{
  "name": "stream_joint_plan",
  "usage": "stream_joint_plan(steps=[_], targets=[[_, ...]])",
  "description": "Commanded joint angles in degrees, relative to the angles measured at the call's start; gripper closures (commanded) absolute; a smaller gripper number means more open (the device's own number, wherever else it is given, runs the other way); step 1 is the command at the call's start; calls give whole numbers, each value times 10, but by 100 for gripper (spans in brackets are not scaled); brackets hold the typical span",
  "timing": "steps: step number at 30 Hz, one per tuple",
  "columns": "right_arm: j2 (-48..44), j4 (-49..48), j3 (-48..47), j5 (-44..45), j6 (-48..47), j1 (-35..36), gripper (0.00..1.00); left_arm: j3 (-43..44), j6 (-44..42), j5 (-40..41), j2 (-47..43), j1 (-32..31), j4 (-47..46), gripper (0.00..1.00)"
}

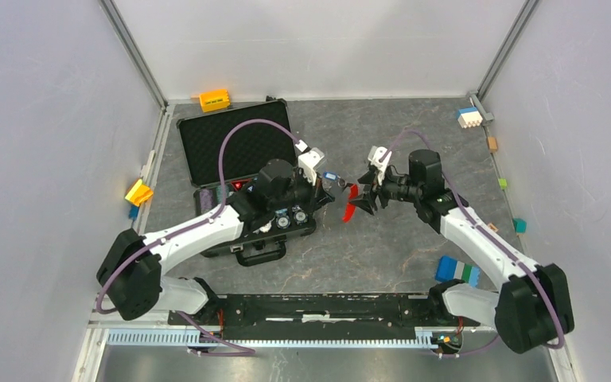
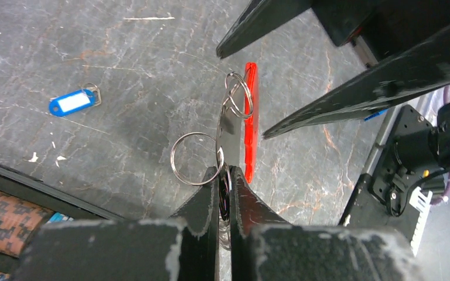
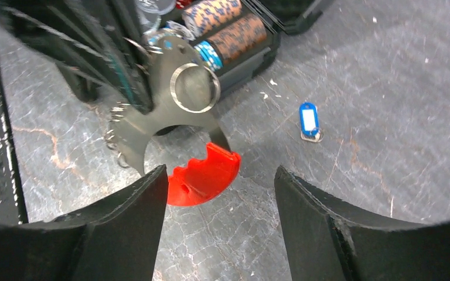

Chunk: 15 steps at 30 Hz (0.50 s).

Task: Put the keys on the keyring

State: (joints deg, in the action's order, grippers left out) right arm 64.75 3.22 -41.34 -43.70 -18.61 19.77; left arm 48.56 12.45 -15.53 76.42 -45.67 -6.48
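My left gripper is shut on the keyring, a flat silvery metal piece with wire rings and a bright red strip, and holds it above the table. One large ring hangs beside the fingertips. My right gripper stands open facing it, and the red strip lies just past its left finger. A small blue plastic key tag lies flat on the table, apart from both grippers. From above, the two grippers meet mid-table, with the red strip between them.
An open black case with poker chips lies under the left arm. An orange block, a yellow one, a white-and-blue one and a blue-green one sit near the table's edges.
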Motion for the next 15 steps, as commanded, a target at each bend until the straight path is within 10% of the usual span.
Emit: stream_joint_plan(steps=[1,15], targets=[[40,-59,-24,64,78,2,30,48,37,53,16,-6,19,98],[134,-163,-16,107,209,17,42,124,83,105,70,-19,86,98]])
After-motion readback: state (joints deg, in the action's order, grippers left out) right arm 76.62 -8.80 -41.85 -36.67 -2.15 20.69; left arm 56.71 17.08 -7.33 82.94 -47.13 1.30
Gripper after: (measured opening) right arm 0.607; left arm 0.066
